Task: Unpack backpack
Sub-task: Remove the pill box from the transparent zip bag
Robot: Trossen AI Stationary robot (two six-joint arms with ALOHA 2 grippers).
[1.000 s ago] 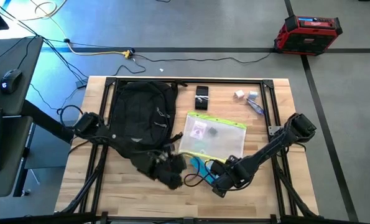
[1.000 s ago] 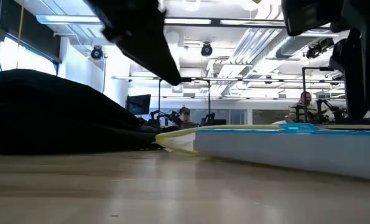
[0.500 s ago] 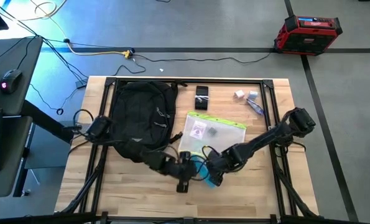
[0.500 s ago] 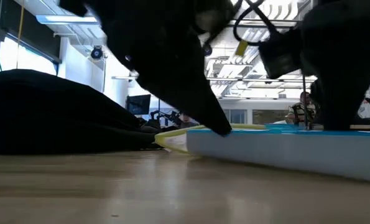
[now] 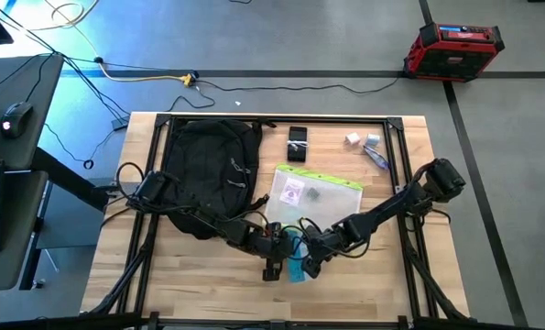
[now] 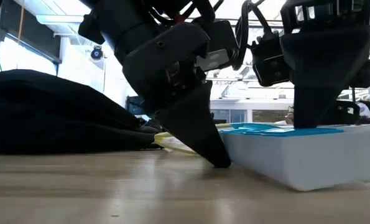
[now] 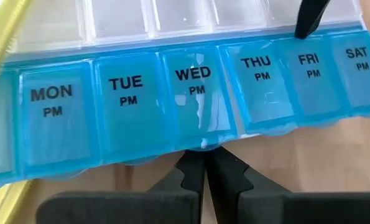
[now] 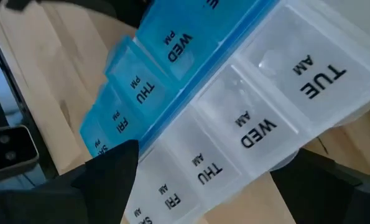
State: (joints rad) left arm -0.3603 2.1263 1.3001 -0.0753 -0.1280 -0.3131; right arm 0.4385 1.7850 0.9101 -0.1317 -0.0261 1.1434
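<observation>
Black backpack (image 5: 208,174) on pale wood worktop (image 5: 190,284). Pill organiser (image 7: 172,93) half translucent blue, half clear white, dark day lettering. Clear pouch (image 5: 316,197) edged yellow-green.

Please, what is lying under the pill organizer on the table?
The pill organizer rests on the bare wooden table, by the left gripper; its far end seems to overlap the clear zip pouch. Anything directly beneath it is covered and cannot be seen.

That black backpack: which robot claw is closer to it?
The left. The left gripper, shut, sits just past the backpack's near corner, at the pill organizer's blue edge. The right gripper, open around the organizer, lies on the organizer's far side from the backpack.
</observation>
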